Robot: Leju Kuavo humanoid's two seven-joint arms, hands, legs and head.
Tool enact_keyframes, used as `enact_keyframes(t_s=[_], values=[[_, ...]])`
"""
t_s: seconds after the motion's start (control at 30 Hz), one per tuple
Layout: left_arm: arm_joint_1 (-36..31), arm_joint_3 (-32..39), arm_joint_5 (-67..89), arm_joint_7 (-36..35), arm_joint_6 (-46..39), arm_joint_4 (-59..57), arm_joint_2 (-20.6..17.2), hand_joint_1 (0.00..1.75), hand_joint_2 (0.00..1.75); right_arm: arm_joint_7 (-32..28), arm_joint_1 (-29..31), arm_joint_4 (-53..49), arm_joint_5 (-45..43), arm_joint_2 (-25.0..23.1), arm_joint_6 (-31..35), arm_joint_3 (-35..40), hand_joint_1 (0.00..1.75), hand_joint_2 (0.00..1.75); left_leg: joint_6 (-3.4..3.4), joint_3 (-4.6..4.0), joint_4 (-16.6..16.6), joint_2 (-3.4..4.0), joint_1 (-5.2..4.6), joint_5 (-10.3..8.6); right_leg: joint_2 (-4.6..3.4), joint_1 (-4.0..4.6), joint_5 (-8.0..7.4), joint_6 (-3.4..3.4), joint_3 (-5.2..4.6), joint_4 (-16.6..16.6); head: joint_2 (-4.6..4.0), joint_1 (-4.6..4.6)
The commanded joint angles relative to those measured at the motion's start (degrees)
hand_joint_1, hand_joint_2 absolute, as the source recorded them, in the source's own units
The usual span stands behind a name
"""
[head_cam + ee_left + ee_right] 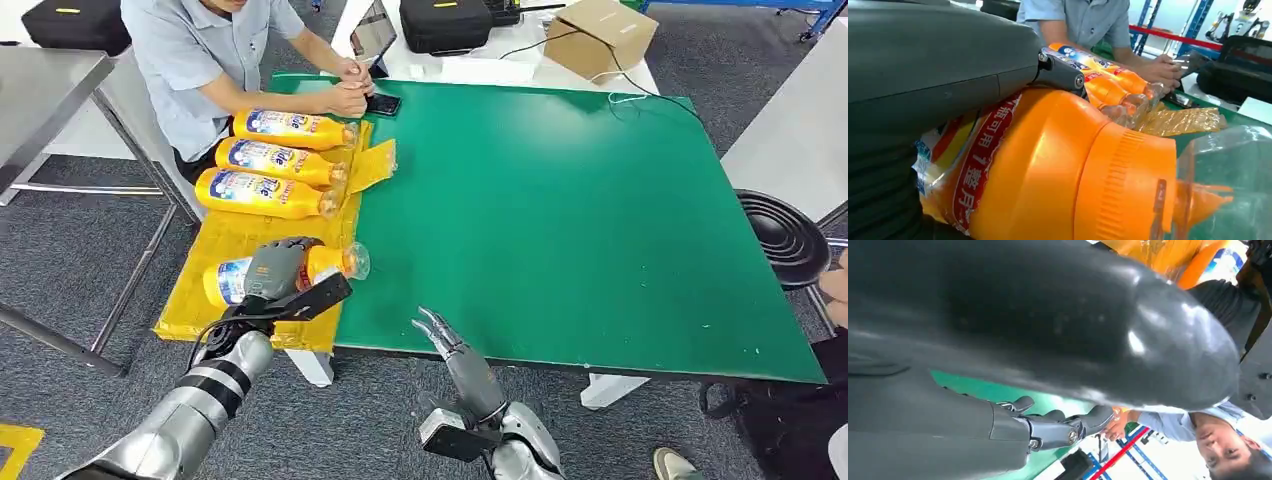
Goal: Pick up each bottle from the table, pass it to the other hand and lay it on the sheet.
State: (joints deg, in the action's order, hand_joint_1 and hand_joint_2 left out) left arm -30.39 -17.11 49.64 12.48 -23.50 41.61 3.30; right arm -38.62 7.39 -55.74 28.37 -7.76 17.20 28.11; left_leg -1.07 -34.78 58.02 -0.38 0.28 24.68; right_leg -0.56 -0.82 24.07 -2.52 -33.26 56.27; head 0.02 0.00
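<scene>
We read this as late in the task. Three bottles [270, 162] already lie side by side on the far part of the yellow sheet [215, 250], caps pointing toward the green surface [560, 220]. The fourth bottle [330, 263] is in the left hand [275, 272], fingers wrapped over its body, on its side low over the near part of the sheet with the clear cap end reaching past the sheet edge over the green. We cannot tell whether it already rests on the sheet or hangs just above it. In the left wrist view the orange shoulder and ribbed collar of that bottle sit right under the thumb, label against the palm.

The right hand [445, 340] is at the near edge of the surface, fingers spread and straight, holding nothing, well apart from the bottle. We see no other bottle waiting on the green, so what seems left is to set this one down and let go.

Around: a person [200, 60] sits at the far left corner, hands joined beside a dark phone [383, 104], close to the far bottles. A loose scrap of yellow film [373, 165] lies just beside the row. Behind are a tablet [372, 32], a black case [445, 22], a cardboard box [600, 35], and a black stool [790, 235] on the right. Nothing blocks the near sheet; the laid row is apart from the held bottle.
</scene>
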Motion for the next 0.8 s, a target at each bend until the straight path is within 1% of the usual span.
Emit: enact_keyframes(t_s=[0.03, 0.13, 0.17, 0.2, 0.23, 0.27, 0.3, 0.33, 0.4, 0.47, 0.53, 0.57, 0.6, 0.67, 0.73, 0.8], values=[[-4.0, 1.7, -2.7, 0.3, 3.0, -10.1, 2.1, 1.75, 1.75, -0.2, 0.7, 1.5, -0.8, -0.1, -0.2, -1.4, 0.0, 0.0, 0.04, 0.13, 0.0, -0.05, 0.01, 0.01, 0.09, 0.03, 0.03, 0.07, 0.14, 0.0, 0.0, -0.02], [-4.1, 4.3, -6.8, 1.0, 5.0, -12.1, 3.0, 1.75, 1.75, -0.5, 0.5, 2.2, -1.8, -0.6, 0.1, -1.8, 0.0, 0.0, 0.02, 0.14, 0.0, -0.03, 0.0, 0.0, 0.06, 0.01, 0.02, 0.05, 0.14, 0.0, 0.0, -0.02], [-4.0, 6.4, -10.3, 1.4, 7.6, -12.5, 3.5, 1.75, 1.75, -0.6, 0.2, 2.1, -3.7, -1.1, -0.9, -2.5, 0.0, 0.0, 0.04, 0.26, -0.1, -0.03, 0.01, 0.03, 0.1, 0.03, 0.06, 0.09, 0.27, 0.0, 0.0, -0.02], [-4.0, 6.6, -11.9, 1.9, 9.5, -12.9, 3.4, 1.68, 1.75, -1.0, 0.1, 2.0, -4.1, -1.1, -1.0, -2.4, 0.0, 0.0, 0.02, 0.25, -0.1, -0.07, 0.0, 0.01, 0.11, 0.0, 0.04, 0.06, 0.28, -0.1, 0.0, -0.02], [-4.0, 6.6, -11.9, 1.9, 9.4, -13.0, 3.4, 1.36, 1.75, -1.1, 0.1, 1.9, -3.9, -1.1, -0.5, -2.4, 0.0, 0.0, 0.02, 0.32, -0.1, -0.07, -0.02, 0.01, 0.09, -0.01, 0.04, 0.06, 0.32, 0.0, 0.0, -0.02], [-4.0, 5.7, -11.0, 1.4, 8.6, -13.5, 3.2, 0.12, 1.75, -1.3, 0.0, 2.2, -4.4, -1.2, 0.0, -2.7, 0.0, 0.0, 0.04, 0.42, -0.1, -0.06, -0.01, 0.03, 0.11, 0.0, 0.05, 0.09, 0.44, -0.1, 0.0, -0.02], [-4.1, 3.4, -8.0, 0.4, 6.8, -14.0, 2.7, 0.0, 1.75, -1.4, 0.0, 2.3, -4.5, -1.2, 0.5, -2.9, 0.0, 0.0, 0.03, 0.43, -0.1, -0.14, -0.01, 0.0, 0.19, 0.0, 0.04, 0.08, 0.48, -0.1, 0.0, -0.02], [-4.0, 1.8, -5.9, -0.6, 6.1, -14.6, 2.5, 0.0, 1.75, -1.4, 0.1, 2.5, -4.7, -1.2, 0.7, -3.0, 0.0, 0.0, 0.02, 0.46, -0.1, -0.22, -0.03, -0.01, 0.26, -0.03, 0.05, 0.06, 0.5, -0.1, 0.0, -0.04], [-3.7, 1.6, -5.7, -0.6, 5.8, -14.7, 2.6, 0.0, 1.75, -1.4, 0.1, 2.6, -4.8, -1.2, 0.7, -3.0, 0.0, 0.0, 0.02, 0.52, -0.1, -0.2, -0.02, -0.01, 0.28, -0.02, 0.04, 0.07, 0.58, -0.1, 0.0, -0.02], [-3.5, 0.3, -4.9, -0.6, 8.5, -15.4, 2.6, 0.0, 1.75, -1.4, 0.0, 2.6, -5.3, -1.1, 1.3, -2.9, 0.0, 0.0, 0.02, 0.52, -0.1, -0.09, -0.03, 0.0, 0.2, -0.02, 0.02, 0.09, 0.56, -0.1, 0.0, -0.02], [-2.5, 1.2, -7.4, 0.2, 12.7, -15.4, 3.2, 0.0, 1.75, -1.4, 0.1, 2.5, -6.7, -0.6, 2.2, -2.0, 0.0, 0.0, 0.05, 0.53, -0.1, 0.07, 0.02, 0.04, 0.1, 0.03, 0.0, 0.14, 0.54, -0.1, 0.0, -0.02], [-2.0, 1.1, -8.0, 1.0, 14.0, -15.2, 3.2, 0.0, 1.75, -1.4, 0.0, 2.3, -7.5, -0.5, 2.3, -1.8, 0.0, 0.0, 0.05, 0.6, -0.2, 0.04, -0.02, 0.04, 0.15, 0.0, 0.04, 0.14, 0.59, -0.1, 0.0, 0.0], [-1.6, 1.4, -8.8, 1.4, 14.4, -15.2, 3.3, 0.0, 1.75, -1.4, 0.1, 2.6, -7.5, -0.3, 2.6, -1.5, 0.0, 0.0, 0.03, 0.54, -0.1, -0.06, -0.04, 0.01, 0.21, -0.03, 0.04, 0.08, 0.55, -0.1, 0.0, 0.0], [-1.3, 1.6, -9.4, 1.7, 14.5, -15.1, 3.4, 0.0, 1.75, -1.4, 0.1, 2.8, -7.6, -0.2, 2.9, -1.3, 0.0, 0.0, 0.06, 0.66, -0.2, -0.02, -0.04, 0.04, 0.2, -0.03, 0.06, 0.14, 0.66, -0.2, 0.0, -0.02], [-1.3, 1.6, -9.4, 1.7, 14.5, -15.1, 3.4, 0.0, 1.75, -1.4, 0.1, 2.8, -7.6, -0.2, 2.9, -1.3, 0.0, 0.0, 0.03, 0.5, -0.1, -0.01, -0.02, 0.04, 0.15, 0.0, 0.03, 0.07, 0.5, -0.1, 0.0, -0.04], [-1.3, 1.6, -9.4, 1.7, 14.5, -15.1, 3.4, 0.0, 1.75, -1.4, 0.1, 2.8, -7.6, -0.2, 2.9, -1.3, 0.0, 0.0, 0.03, 0.54, -0.1, -0.03, -0.04, 0.02, 0.17, -0.01, 0.03, 0.07, 0.55, -0.1, 0.0, -0.02]])
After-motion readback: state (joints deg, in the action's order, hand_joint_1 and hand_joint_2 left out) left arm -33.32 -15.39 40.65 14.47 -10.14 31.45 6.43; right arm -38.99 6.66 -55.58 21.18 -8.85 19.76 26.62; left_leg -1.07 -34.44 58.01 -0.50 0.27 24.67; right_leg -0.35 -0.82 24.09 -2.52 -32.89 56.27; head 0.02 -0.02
